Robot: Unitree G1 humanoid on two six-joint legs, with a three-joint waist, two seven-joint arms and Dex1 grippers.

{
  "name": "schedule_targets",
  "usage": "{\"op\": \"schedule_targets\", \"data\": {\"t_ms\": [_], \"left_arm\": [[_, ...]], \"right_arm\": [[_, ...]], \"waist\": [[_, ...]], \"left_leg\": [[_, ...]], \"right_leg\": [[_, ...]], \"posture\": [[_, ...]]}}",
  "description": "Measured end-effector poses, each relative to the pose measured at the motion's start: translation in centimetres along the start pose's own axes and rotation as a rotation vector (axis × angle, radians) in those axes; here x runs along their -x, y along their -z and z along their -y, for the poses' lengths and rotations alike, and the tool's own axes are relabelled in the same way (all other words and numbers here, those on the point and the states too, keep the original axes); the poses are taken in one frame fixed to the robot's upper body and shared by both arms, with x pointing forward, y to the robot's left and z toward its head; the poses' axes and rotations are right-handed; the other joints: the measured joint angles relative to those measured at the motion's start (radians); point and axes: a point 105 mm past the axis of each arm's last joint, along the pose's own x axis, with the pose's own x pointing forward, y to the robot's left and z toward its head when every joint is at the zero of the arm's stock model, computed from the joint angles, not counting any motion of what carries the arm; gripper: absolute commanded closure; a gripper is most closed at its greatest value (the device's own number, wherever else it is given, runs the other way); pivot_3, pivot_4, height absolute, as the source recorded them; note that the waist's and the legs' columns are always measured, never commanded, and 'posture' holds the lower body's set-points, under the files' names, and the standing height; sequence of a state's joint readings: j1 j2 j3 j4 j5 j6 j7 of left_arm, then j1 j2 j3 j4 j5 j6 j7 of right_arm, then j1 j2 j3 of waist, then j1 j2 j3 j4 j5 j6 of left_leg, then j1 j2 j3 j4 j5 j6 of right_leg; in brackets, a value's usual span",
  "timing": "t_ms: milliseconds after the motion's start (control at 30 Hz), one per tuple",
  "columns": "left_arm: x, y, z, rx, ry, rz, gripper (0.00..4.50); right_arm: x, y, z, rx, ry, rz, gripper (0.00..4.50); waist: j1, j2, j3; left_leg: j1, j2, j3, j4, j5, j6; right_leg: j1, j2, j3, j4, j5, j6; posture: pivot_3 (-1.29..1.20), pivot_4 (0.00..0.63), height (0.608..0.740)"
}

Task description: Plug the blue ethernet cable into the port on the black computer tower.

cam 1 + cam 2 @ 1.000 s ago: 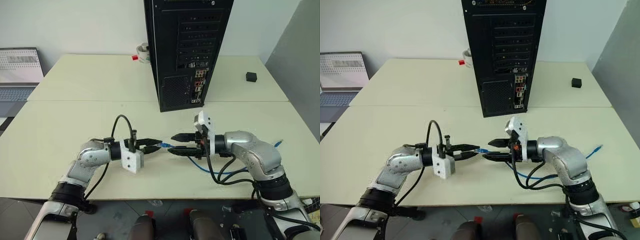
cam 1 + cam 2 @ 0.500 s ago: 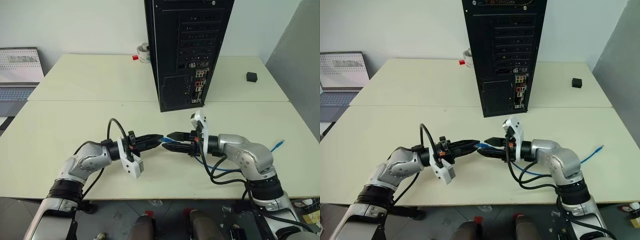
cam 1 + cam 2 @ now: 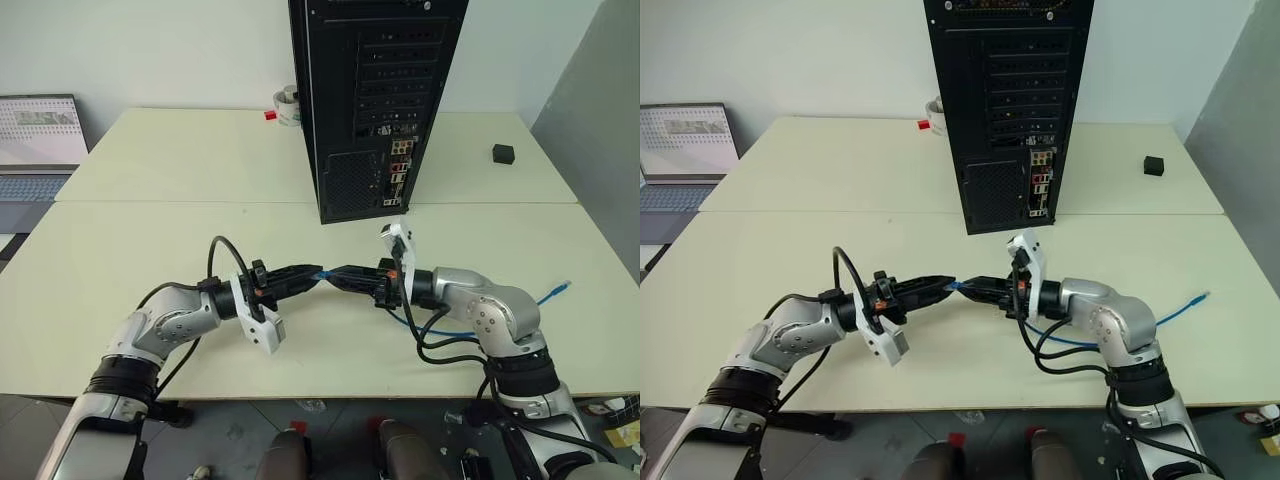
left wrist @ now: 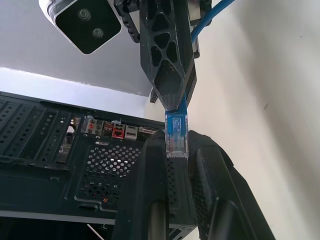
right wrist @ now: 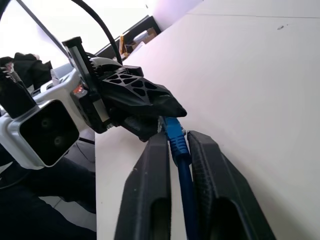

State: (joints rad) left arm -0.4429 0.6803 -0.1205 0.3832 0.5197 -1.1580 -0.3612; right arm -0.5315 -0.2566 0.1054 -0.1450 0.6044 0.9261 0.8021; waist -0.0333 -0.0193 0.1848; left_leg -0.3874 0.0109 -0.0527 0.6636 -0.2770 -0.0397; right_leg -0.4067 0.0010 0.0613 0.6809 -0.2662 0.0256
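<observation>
Handover at frame centre: left pincer (image 3: 312, 274) and right pincer (image 3: 335, 279) both clench the thin bright-blue ethernet cable (image 5: 176, 137); release left only once right holds firmly.

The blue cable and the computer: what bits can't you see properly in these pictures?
- The port on the black computer tower: too small in the eye views; partly hidden by the left gripper in the left wrist view.
- The blue ethernet cable: hidden behind the right gripper and its arm.
</observation>
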Motion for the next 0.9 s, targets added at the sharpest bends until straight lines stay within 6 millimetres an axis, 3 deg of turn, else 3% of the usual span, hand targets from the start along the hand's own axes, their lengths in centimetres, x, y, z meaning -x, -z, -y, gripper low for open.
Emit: {"op": "schedule_targets", "data": {"t_ms": [333,400,633,800,900], "left_arm": [[-0.1,0.1,0.2,0.010,-0.003,-0.007,4.22],[-0.2,0.1,0.3,0.016,0.001,-0.007,3.52],[-0.2,0.5,0.6,0.168,-0.027,-0.049,2.09],[0.0,2.3,-0.2,0.526,-0.144,-0.167,1.08],[0.0,2.9,0.0,0.816,-0.179,-0.218,1.08]], "right_arm": [[0.0,0.1,0.3,-0.025,-0.001,0.000,4.50],[0.1,0.2,0.3,-0.035,-0.001,-0.005,4.50],[0.4,0.1,0.6,-0.037,0.013,-0.015,4.50],[1.6,-0.8,1.7,-0.019,0.093,0.018,4.50],[2.7,-2.4,2.6,0.059,0.203,0.078,4.50]], "waist": [[0.000,0.000,0.000],[0.000,0.000,0.000],[0.000,0.000,0.000],[-0.002,0.000,0.000],[-0.003,0.000,0.000]], "left_leg": [[0.000,0.000,0.000,0.000,0.000,0.000],[0.000,0.000,0.000,0.000,0.000,0.000],[0.000,0.000,0.000,0.000,0.000,0.000],[-0.001,0.000,-0.001,0.000,0.000,0.000],[-0.002,0.000,-0.002,0.000,0.000,0.000]], "right_leg": [[0.000,0.000,0.000,0.000,0.000,0.000],[0.000,0.000,0.000,0.000,0.000,0.000],[0.000,0.000,0.000,0.000,0.000,0.000],[0.000,0.000,-0.001,0.000,0.000,0.000],[0.000,0.000,-0.001,0.000,0.000,0.000]], "posture": [[0.00,0.150,0.740],[0.00,0.150,0.740],[0.00,0.150,0.740],[0.00,0.150,0.740],[0.00,0.150,0.740]]}}
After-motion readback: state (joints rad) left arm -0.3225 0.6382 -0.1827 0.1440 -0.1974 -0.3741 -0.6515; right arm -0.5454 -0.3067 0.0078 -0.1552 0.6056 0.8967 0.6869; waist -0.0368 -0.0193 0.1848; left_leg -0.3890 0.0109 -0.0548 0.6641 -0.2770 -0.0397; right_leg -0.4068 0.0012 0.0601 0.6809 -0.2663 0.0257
